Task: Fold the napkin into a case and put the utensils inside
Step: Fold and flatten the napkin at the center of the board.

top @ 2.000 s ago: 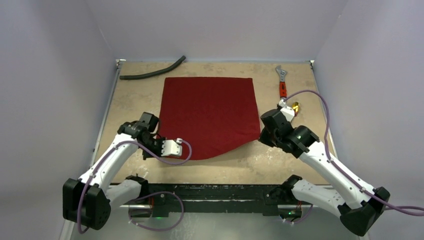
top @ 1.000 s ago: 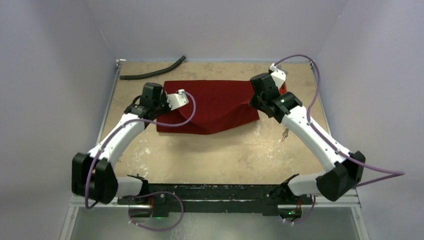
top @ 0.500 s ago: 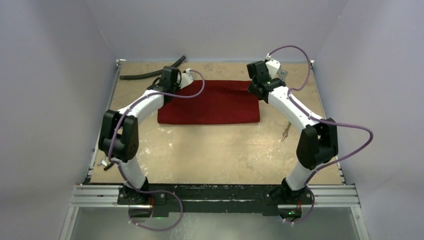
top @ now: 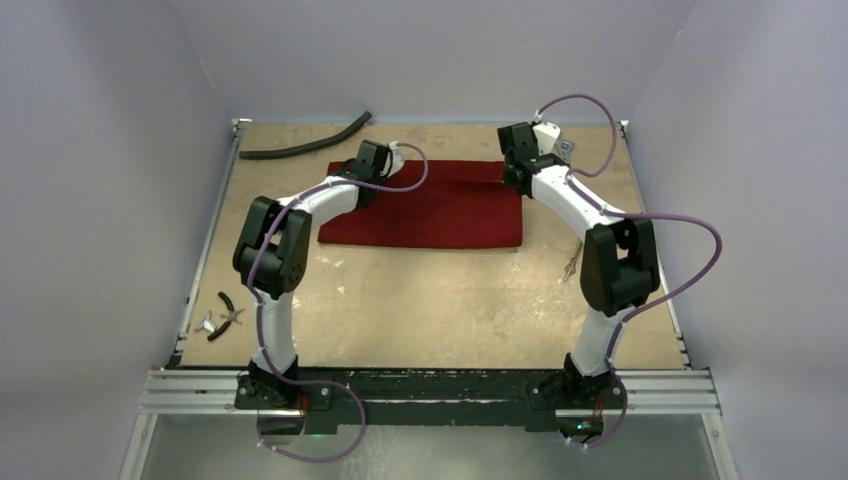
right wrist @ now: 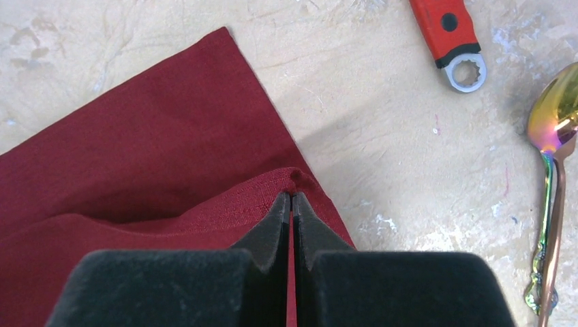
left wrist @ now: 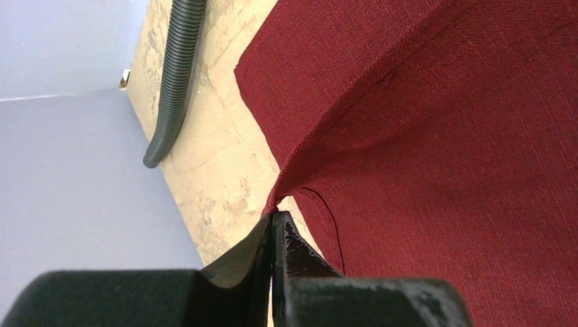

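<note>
Napkin [top: 432, 212] now half-depth on beige table [top: 450, 300]

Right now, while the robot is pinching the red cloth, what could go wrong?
1. The left fingers and right fingers pinch only the very corners of the napkin. A corner might slip out, and the fold would flop open.
2. The spoon and wrench lie close to the right corner, so that arm might bump them.
</note>
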